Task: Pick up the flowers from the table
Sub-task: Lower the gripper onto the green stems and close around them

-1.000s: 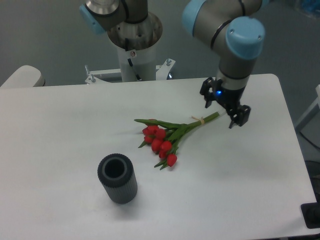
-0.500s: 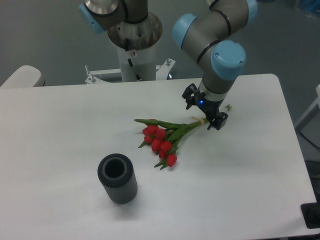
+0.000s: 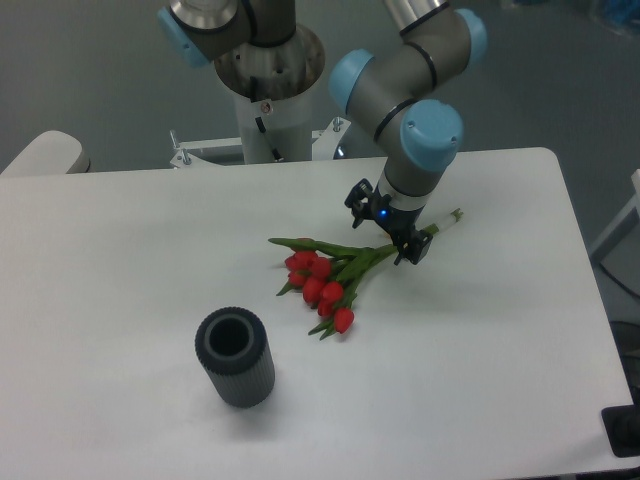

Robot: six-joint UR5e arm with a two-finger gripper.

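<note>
1. A dark grey ribbed vase (image 3: pixel 235 357) stands upright on the white worktop (image 3: pixel 120 260), at seven o'clock from the tulips.
2. The red tulips (image 3: pixel 340 268) lie flat mid-worktop, blooms toward seven o'clock, stems running toward two o'clock.
3. The pincer (image 3: pixel 385 226) sits low over the stems, fingers spread wide, one to each side, gripping nothing.

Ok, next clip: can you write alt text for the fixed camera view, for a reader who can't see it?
A robot arm's gripper hangs with open jaws over the stems of a bunch of red tulips lying on a white table. The blooms point toward a dark ribbed vase standing upright nearer the front left, apart from the flowers.
</note>
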